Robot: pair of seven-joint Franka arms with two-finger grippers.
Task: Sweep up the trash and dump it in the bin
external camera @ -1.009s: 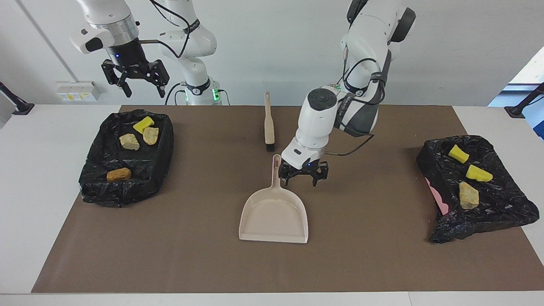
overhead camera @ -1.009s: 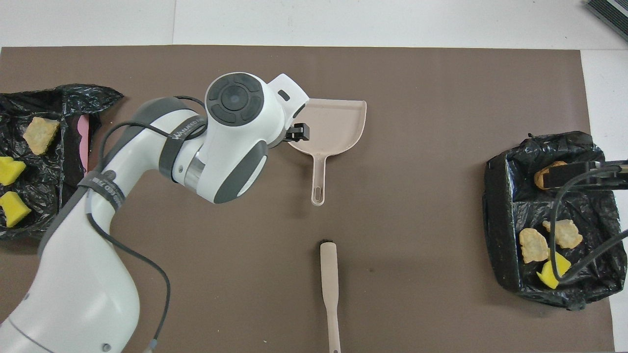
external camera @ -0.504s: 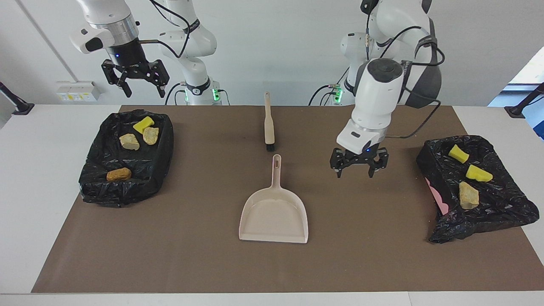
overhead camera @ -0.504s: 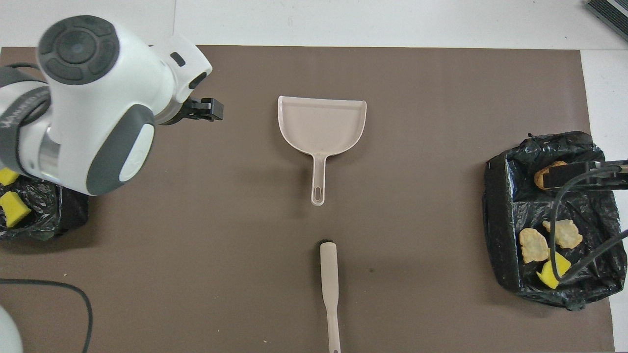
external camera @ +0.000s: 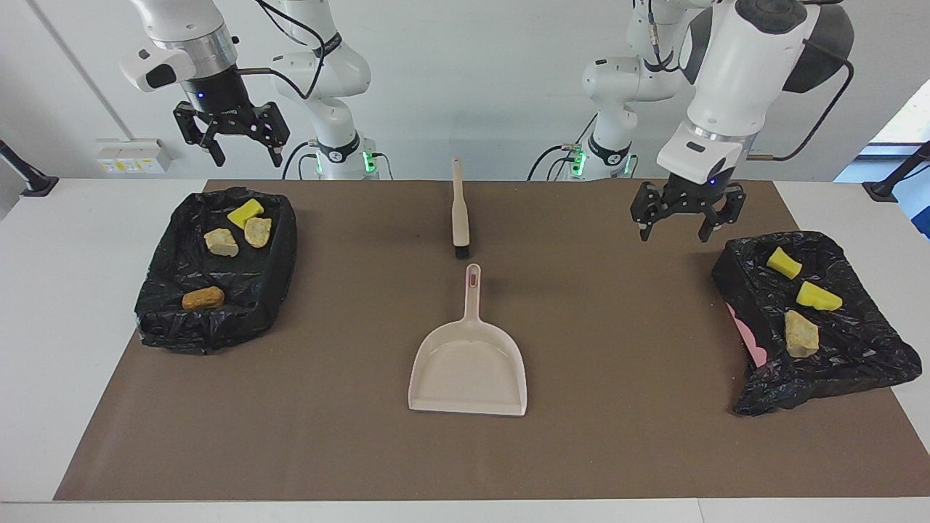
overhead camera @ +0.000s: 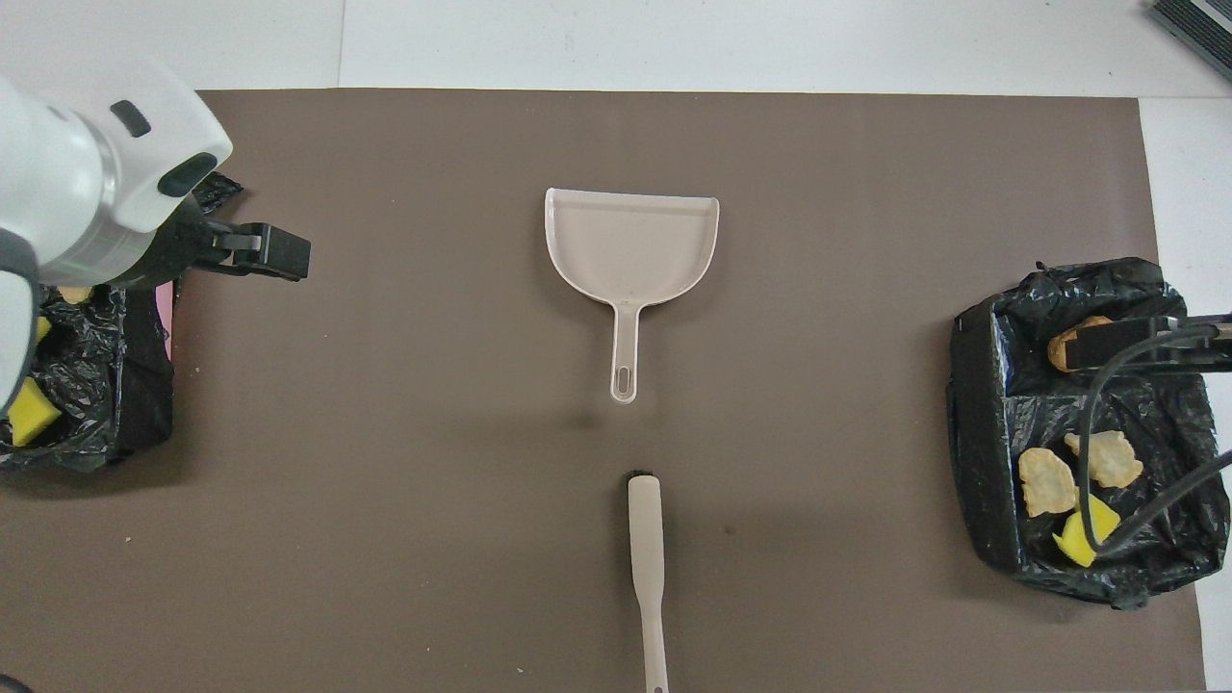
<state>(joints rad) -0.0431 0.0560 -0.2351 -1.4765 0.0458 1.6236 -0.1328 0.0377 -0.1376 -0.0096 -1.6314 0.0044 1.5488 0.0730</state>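
Observation:
The trash lies in two black-bagged bins. The bin (external camera: 218,323) at the right arm's end holds a yellow chunk (external camera: 245,213), two tan chunks (external camera: 221,242) and an orange-brown chunk (external camera: 203,298). The bin (external camera: 857,363) at the left arm's end holds two yellow chunks (external camera: 784,263) and a tan one (external camera: 801,334). The beige dustpan (external camera: 468,367) lies mid-mat with nothing in it. The beige brush (external camera: 459,211) lies nearer the robots. My left gripper (external camera: 686,218) is open and empty, raised over the mat beside its bin. My right gripper (external camera: 231,142) waits open, high over its bin.
A brown mat (external camera: 617,436) covers the white table. In the overhead view the dustpan (overhead camera: 630,241) and brush (overhead camera: 647,558) lie in line mid-mat. The bins (overhead camera: 982,462) (overhead camera: 125,404) sit at the mat's two ends. A pink patch (external camera: 748,338) shows on the left-end bin's wall.
My left gripper has risen from beside the dustpan handle and swung toward the bin at the left arm's end. The dustpan stays flat on the mat. The right arm has not moved.

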